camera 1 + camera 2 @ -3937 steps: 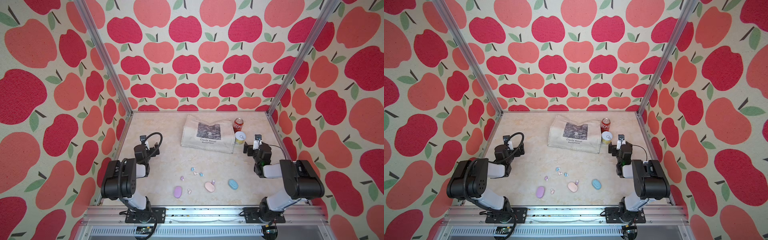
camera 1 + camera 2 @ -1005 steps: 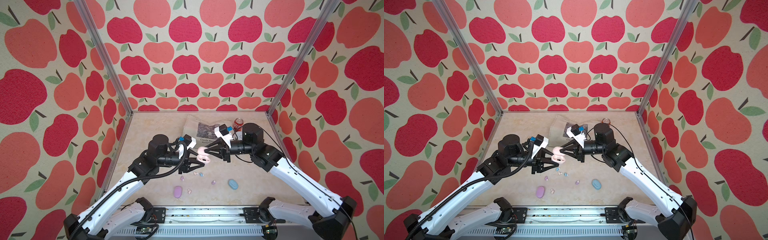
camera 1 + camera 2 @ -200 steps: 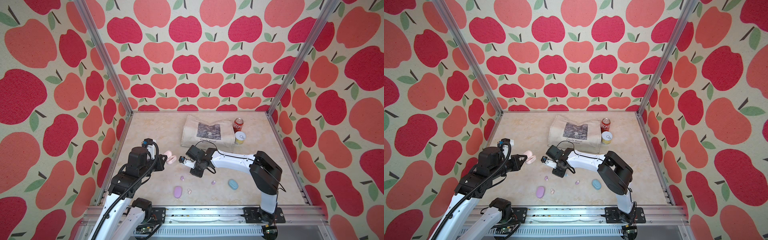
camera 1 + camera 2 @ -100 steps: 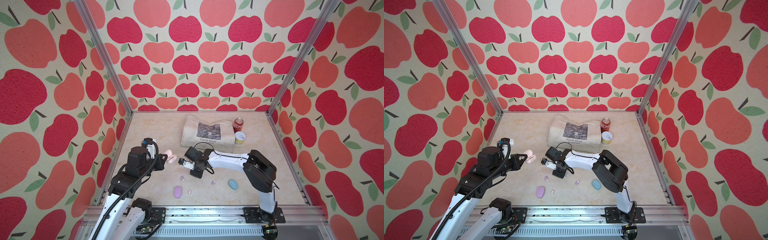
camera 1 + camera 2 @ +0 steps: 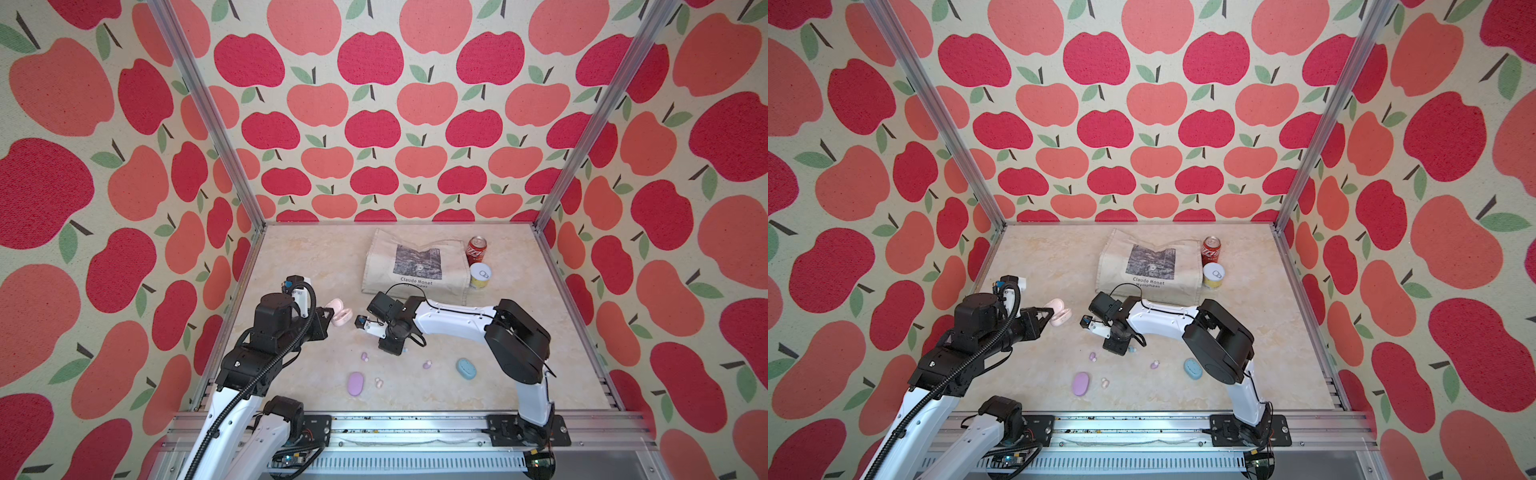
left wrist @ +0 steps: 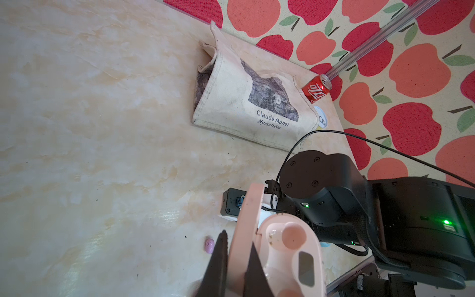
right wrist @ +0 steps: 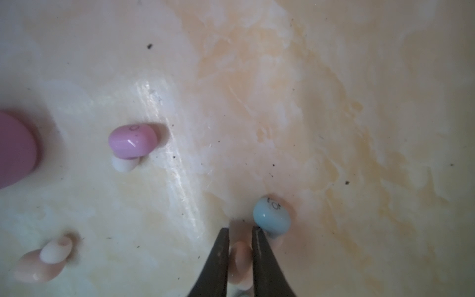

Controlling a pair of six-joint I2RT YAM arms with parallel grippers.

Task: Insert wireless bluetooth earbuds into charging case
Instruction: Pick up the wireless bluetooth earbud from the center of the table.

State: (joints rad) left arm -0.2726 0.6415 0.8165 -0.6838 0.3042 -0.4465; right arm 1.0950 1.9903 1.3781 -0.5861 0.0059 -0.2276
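the far-left tabletop (image 5: 299, 257) lies open; far right, the tote bag (image 5: 415, 262), red can (image 5: 476, 249) and yellow can (image 5: 481, 276) stand in the way; the right arm (image 5: 453, 318) stretches across the middle; the left arm (image 5: 274, 328) overhangs the near left; near centre, loose earbuds (image 5: 364, 356), a lilac case (image 5: 355, 383) and a blue case (image 5: 466, 368) leave narrow gaps; the right gripper (image 7: 240, 230), still open around a pink bud (image 7: 240, 257), has a blue bud (image 7: 272, 214) just beside one finger.

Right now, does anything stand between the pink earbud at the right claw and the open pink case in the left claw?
Nothing visible does. The pink earbud sits between the right claw's fingers; the open pink case hangs in the left claw across bare table. A light blue earbud crowds one finger.
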